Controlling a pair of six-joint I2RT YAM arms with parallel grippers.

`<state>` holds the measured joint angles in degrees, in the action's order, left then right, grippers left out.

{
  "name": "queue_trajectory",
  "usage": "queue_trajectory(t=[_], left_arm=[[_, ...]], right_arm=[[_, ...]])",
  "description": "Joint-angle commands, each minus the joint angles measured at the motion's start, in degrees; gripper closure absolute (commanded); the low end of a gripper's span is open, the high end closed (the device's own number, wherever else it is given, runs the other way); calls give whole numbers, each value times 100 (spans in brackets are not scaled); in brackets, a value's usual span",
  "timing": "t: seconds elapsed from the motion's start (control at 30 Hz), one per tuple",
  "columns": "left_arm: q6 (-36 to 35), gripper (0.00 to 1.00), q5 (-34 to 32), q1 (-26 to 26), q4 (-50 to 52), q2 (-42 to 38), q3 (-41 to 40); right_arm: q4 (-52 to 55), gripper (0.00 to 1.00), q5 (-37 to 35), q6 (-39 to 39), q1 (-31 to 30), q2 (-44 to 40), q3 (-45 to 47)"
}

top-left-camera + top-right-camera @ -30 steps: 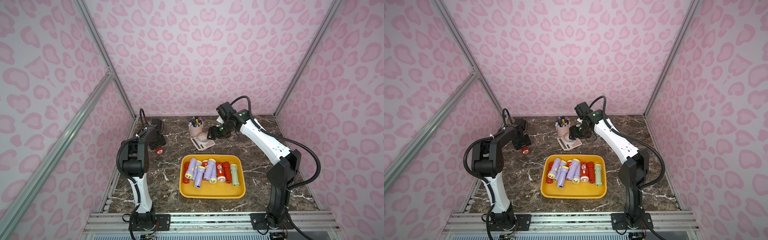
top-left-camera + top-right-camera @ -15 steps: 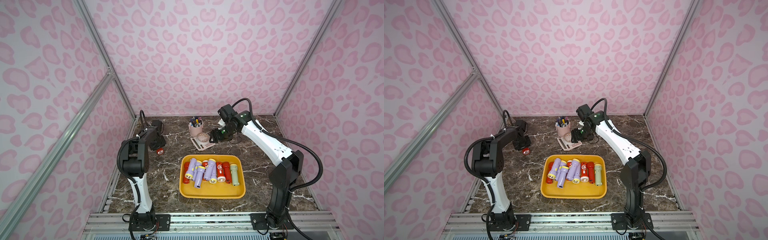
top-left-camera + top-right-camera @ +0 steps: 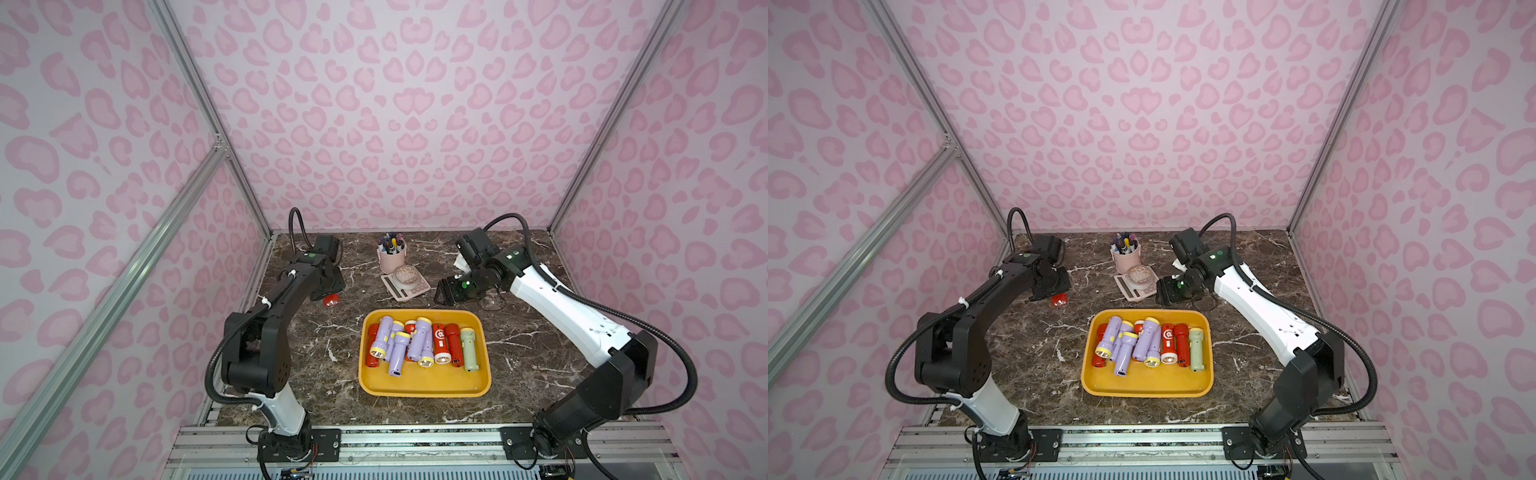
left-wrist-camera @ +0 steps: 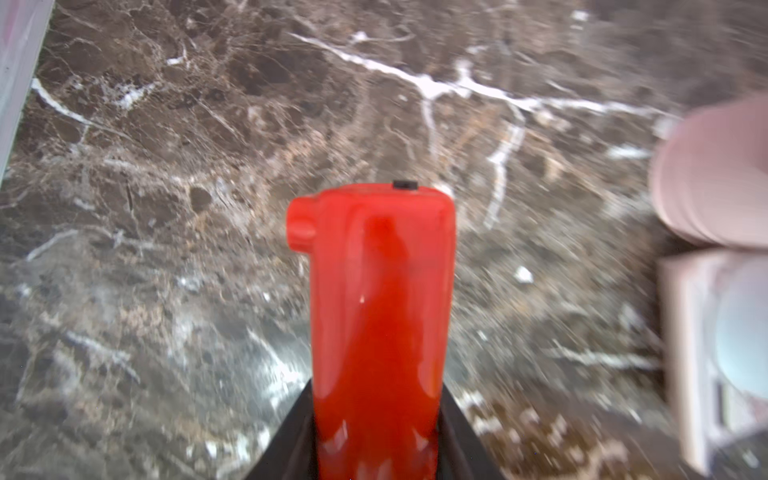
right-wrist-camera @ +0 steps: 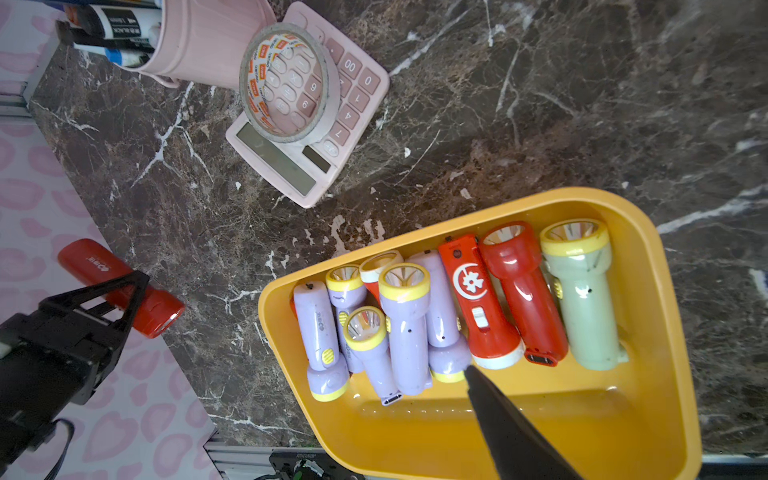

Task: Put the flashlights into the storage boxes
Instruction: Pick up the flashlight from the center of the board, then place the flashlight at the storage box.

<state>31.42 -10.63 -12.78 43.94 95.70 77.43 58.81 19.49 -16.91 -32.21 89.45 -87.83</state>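
Red flashlight (image 3: 331, 300) is clamped in the left gripper (image 3: 325, 292), jaws pinched tight on its body, lens end poking past the tips. It sits at the tray's 10 o'clock, well apart from it and low over the table (image 3: 519, 332); cannot tell if it touches. In the left wrist view the red body (image 4: 380, 311) runs straight out between the two black fingers (image 4: 291, 449), with the background smeared. The right wrist view shows the same grip (image 5: 120, 286) from the side.

All other flashlights (image 3: 415, 345) lie in the tray (image 3: 424, 392), seen in both top views (image 3: 1146, 392). They are packed side by side across its far and middle parts, lilac ones partly piled up, reds next. The green flashlight (image 3: 469, 349) is at the 3 o'clock end. The near edge of the tray is bare (image 5: 457, 449).

Right gripper (image 3: 440, 293) hangs at the tray's 1 o'clock, near the far rim and just beside the calculator (image 3: 419, 289). Only one finger (image 5: 511, 436) shows in its wrist view, so jaw width cannot be told; nothing is seen in it.

Calculator is at the tray's 12 o'clock with a tape roll (image 3: 405, 276) on it. The cup (image 3: 392, 259) of pens is farther out at 12.
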Motion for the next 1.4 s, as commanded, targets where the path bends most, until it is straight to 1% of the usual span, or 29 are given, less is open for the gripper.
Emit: queue_trajectory(t=[0.0, 0.2, 0.33, 0.43, 0.53, 0.7, 0.8, 0.97, 1.13, 1.37], left_arm=[[376, 73, -236, -393, 458, -476, -229], [1155, 73, -430, -1583, 981, -1260, -415], [1740, 72, -652, -2529, 1231, -1475, -343], [2125, 72, -737, -3240, 1346, -1333, -125], [2379, 72, -771, -3850, 1365, -960, 221], [2545, 73, -765, -4580, 1302, -135, 853], [2523, 73, -676, -4841, 1231, 333, 1195], [2444, 72, -483, -5062, 1080, 818, 1559], [2394, 72, -338, -5110, 1000, 1135, 1711], [2321, 72, -211, -5108, 934, 1435, 1741]], right_arm=[[-279, 36, -60, -40, 4, -382, 558], [-316, 35, -52, -67, 52, -1338, 1429], [-300, 35, -37, -175, 89, -1964, 1942], [-256, 35, -95, -290, 118, -2461, 2289], [-202, 35, -194, -446, 142, -3033, 2601], [182, 35, -308, -572, 197, -3753, 2872], [342, 35, -395, -683, 204, -4061, 2934], [554, 34, -473, -816, 204, -4461, 2953], [692, 34, -555, -880, 199, -4674, 2965], [722, 34, -607, -916, 214, -4748, 3013]])
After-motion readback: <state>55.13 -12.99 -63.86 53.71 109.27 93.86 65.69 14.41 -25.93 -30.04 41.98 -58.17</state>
